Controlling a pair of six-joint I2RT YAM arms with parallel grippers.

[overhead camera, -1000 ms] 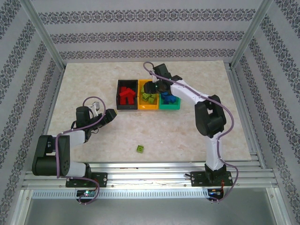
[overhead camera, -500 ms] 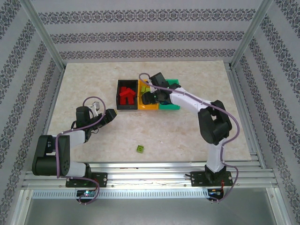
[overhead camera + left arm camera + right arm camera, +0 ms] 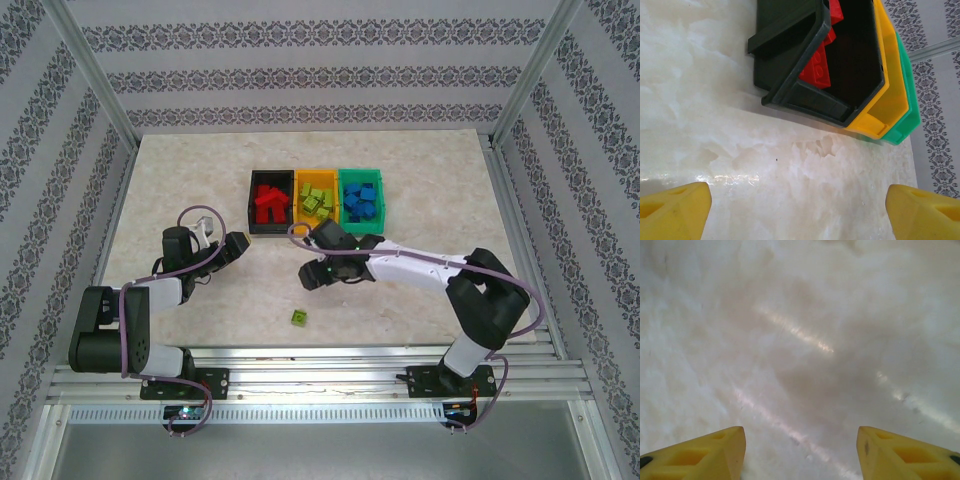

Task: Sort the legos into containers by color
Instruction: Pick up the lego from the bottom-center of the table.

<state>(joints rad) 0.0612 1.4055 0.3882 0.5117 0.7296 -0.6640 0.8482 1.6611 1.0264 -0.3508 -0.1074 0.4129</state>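
Observation:
Three containers stand side by side at the back middle. The black one (image 3: pixel 270 232) holds red legos (image 3: pixel 268 202), the orange-yellow one (image 3: pixel 316 230) lime green legos (image 3: pixel 317 203), and the green one (image 3: pixel 362 227) blue legos (image 3: pixel 360 203). One lime green lego (image 3: pixel 299 317) lies alone on the table near the front. My right gripper (image 3: pixel 306 274) hangs open over bare table between the bins and that brick, nothing between its fingers (image 3: pixel 705 452). My left gripper (image 3: pixel 240 245) is open and empty, just left of the black bin (image 3: pixel 790 95).
The marble tabletop (image 3: pixel 180 180) is bounded by aluminium frame posts (image 3: pixel 95 80) and patterned walls. In the left wrist view the orange-yellow bin (image 3: pixel 885 95) and the green bin (image 3: pixel 905 120) sit behind the black one. Room lies left and right of the bins.
My right arm has drawn back from over the bins to the near middle of the table, its jaws a little wider. The left arm has not moved.

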